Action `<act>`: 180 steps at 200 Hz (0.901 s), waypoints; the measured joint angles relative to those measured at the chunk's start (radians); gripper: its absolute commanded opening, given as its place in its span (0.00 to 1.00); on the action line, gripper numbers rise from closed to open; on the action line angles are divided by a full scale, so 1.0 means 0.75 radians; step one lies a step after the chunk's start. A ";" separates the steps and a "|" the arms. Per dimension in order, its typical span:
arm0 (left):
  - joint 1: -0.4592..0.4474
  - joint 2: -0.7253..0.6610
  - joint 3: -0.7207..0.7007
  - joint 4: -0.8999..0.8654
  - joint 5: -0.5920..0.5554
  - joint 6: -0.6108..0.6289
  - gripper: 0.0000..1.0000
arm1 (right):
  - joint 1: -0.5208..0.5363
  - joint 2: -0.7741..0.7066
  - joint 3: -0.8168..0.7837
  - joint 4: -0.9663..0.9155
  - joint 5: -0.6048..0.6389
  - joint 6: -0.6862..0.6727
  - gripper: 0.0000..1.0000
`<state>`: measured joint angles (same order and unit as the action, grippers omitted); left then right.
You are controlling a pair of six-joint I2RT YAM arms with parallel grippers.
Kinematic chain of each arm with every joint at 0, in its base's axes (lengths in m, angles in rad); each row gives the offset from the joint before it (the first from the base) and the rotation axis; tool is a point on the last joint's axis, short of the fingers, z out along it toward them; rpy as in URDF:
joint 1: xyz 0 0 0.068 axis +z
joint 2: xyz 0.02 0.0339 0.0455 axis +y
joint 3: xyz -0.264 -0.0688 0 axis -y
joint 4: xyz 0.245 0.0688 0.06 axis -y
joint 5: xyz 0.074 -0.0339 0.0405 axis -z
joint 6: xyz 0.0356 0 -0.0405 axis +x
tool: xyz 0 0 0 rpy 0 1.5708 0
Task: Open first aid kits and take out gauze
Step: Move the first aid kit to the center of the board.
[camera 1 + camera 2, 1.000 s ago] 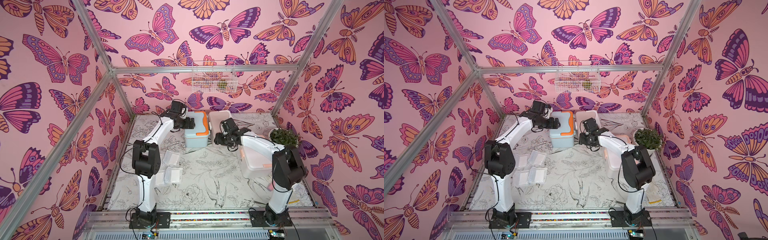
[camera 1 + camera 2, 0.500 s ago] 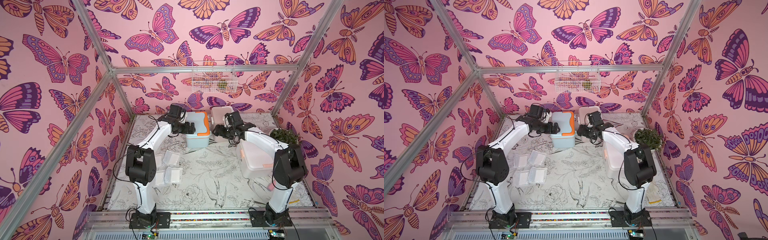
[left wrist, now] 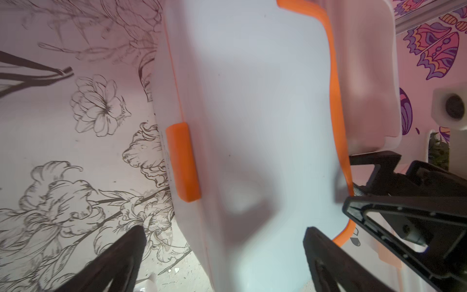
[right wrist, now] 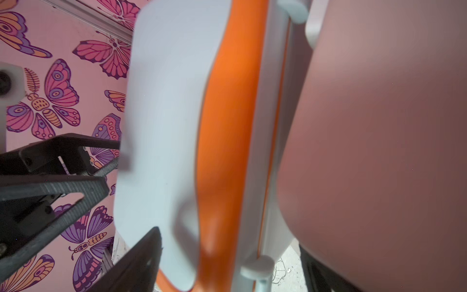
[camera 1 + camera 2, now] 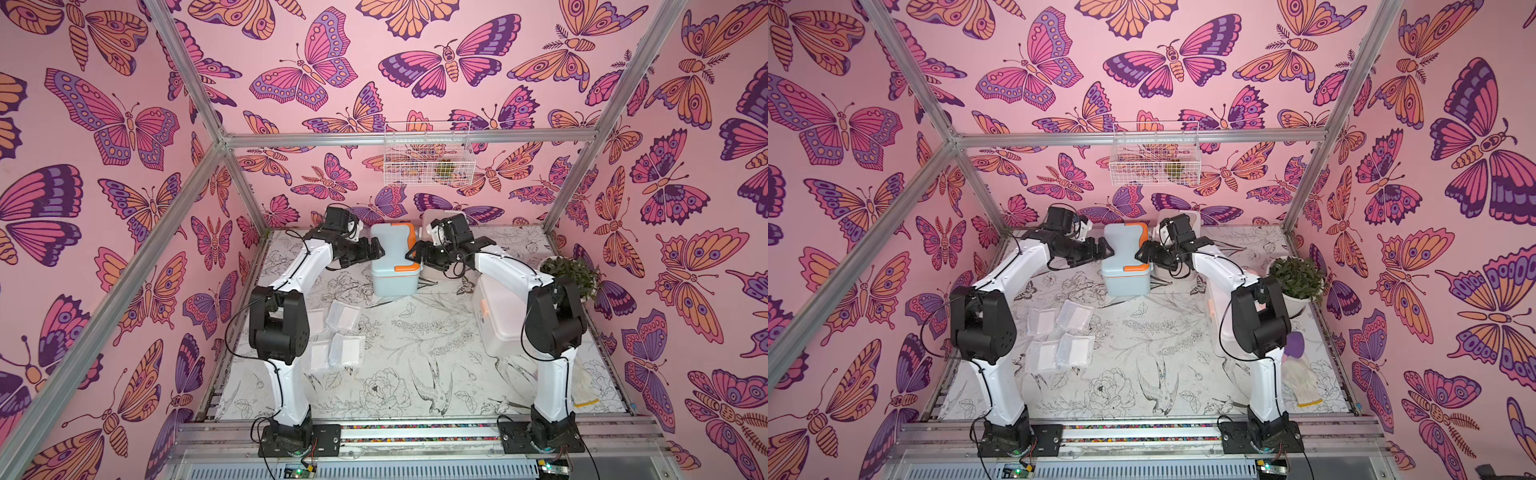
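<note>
The blue-grey first aid kit [image 5: 392, 253] [image 5: 1125, 257] with orange trim stands at the back, lid down. My left gripper [image 5: 379, 250] [image 3: 223, 228] is open at its left side, its fingers straddling the lid's edge. My right gripper [image 5: 415, 253] [image 4: 231, 242] is open at the kit's right side, astride the orange handle [image 4: 227, 126]. Right behind it stands the beige-pink kit [image 5: 428, 218] [image 4: 379, 126]. The white kit with peach trim [image 5: 496, 320] lies under my right arm. Several gauze packets [image 5: 343, 316] [image 5: 1074, 315] lie on the mat beside my left arm.
A potted plant [image 5: 571, 270] stands at the right wall. A wire basket [image 5: 428, 153] hangs on the back wall above the kits. A white glove [image 5: 1302, 380] and a purple thing [image 5: 1295, 345] lie at the front right.
My right gripper has moved left and back, up to the blue-grey kit's right side, and its jaws have widened. The left gripper stayed at the kit's left side and opened slightly.
</note>
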<state>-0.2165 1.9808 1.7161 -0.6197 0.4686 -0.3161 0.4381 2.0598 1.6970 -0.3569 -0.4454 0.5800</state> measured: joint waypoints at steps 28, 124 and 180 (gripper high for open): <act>-0.061 0.003 -0.045 0.031 0.041 -0.026 1.00 | 0.013 0.006 0.009 0.003 -0.044 -0.002 0.73; -0.253 -0.388 -0.555 0.199 -0.090 -0.152 1.00 | 0.093 -0.379 -0.463 0.017 -0.005 -0.006 0.70; -0.477 -0.590 -0.763 0.262 -0.238 -0.231 1.00 | 0.189 -0.751 -0.828 -0.037 0.076 0.016 0.72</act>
<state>-0.5743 1.5387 1.1435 -0.4229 0.2905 -0.4892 0.5797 1.4967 1.0763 -0.3847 -0.3882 0.5919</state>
